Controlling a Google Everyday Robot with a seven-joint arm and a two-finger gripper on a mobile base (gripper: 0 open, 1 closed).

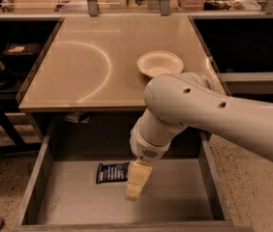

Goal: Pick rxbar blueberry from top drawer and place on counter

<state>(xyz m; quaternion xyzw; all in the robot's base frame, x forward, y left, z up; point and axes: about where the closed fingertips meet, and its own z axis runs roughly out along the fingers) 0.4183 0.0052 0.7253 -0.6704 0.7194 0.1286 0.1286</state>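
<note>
The big pale arm (209, 112) comes in from the right side and crosses over the front right corner of the counter (102, 42), its thick rounded elbow covering part of that front edge before the wrist turns down into the open drawer (34, 182) below. The gripper (136, 183) hangs from the wrist as a cream-coloured piece pointing down and a little to the left, its tip low over the grey floor near the middle of the drawer; whether it is open or closed cannot be told from this angle, and nothing is seen held in it. The snack bar (111, 172) lies flat on the drawer floor, left of centre and nearer the back wall than the front lip, just beside the gripper on its left. Its right end runs up to the gripper, and contact between them cannot be judged. It is a small dark rectangle with pale lettering across its top, its long side roughly parallel to the front edge of the counter. On the counter, a white bowl (159, 63) sits upright near the right edge, just behind the arm, and a faint pale arc curves across the left half of the glossy tan top
</note>
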